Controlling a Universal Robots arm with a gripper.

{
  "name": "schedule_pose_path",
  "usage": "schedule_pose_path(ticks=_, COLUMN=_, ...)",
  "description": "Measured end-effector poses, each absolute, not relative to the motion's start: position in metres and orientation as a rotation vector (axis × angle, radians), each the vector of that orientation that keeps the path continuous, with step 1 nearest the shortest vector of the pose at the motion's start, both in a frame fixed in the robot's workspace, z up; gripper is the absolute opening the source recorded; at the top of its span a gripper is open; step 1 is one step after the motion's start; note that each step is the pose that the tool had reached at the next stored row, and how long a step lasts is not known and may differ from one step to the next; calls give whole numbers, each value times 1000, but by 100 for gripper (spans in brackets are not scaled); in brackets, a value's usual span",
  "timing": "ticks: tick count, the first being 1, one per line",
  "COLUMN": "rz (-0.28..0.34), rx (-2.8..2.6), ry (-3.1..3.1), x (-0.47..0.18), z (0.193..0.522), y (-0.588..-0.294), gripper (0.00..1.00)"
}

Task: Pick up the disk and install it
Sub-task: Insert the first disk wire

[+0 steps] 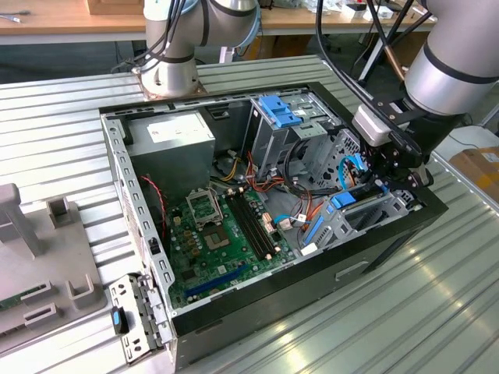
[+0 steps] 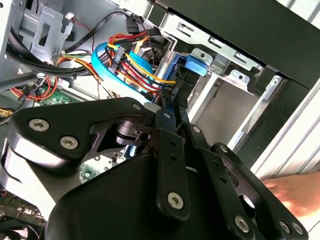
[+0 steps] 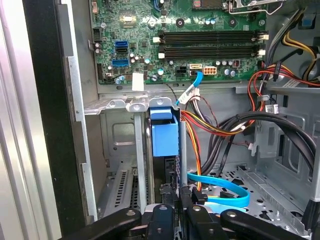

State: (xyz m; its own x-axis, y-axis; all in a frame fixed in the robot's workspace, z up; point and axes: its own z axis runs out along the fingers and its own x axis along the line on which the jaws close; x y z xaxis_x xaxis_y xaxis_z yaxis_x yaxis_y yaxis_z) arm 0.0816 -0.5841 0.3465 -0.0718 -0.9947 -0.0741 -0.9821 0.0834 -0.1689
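Observation:
The disk (image 3: 164,135) stands on edge in a narrow slot of the grey metal drive bay (image 3: 120,145), at the corner of the open computer case on the exterior view's right. Its dark body runs between two metal rails, and its bright blue end tab (image 2: 194,65) points toward the motherboard. My gripper (image 3: 176,192) is shut on the disk's other, dark end, one black finger on each side. In the exterior view my gripper (image 1: 382,181) hangs over the bay, with the disk's blue tab (image 1: 343,199) just below it.
Red, yellow and blue cables (image 3: 220,185) crowd the bay beside the disk. The green motherboard (image 1: 226,234), a grey box with a white label (image 1: 171,140) and a tall grey cage with a blue top (image 1: 277,117) fill the case. A hand (image 2: 295,192) rests outside the case wall.

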Motion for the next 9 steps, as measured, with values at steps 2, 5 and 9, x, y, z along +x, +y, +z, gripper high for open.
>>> schedule_pose_path(ticks=2, rz=-111, rx=-2016, ry=2181, x=82, z=346, y=-584, gripper=16)
schedule_pose_path(ticks=5, rz=-113, rx=-2017, ry=2181, x=82, z=346, y=-582, gripper=16)
schedule_pose_path(ticks=9, rz=-121, rx=-2021, ry=2184, x=82, z=346, y=-582, gripper=16)
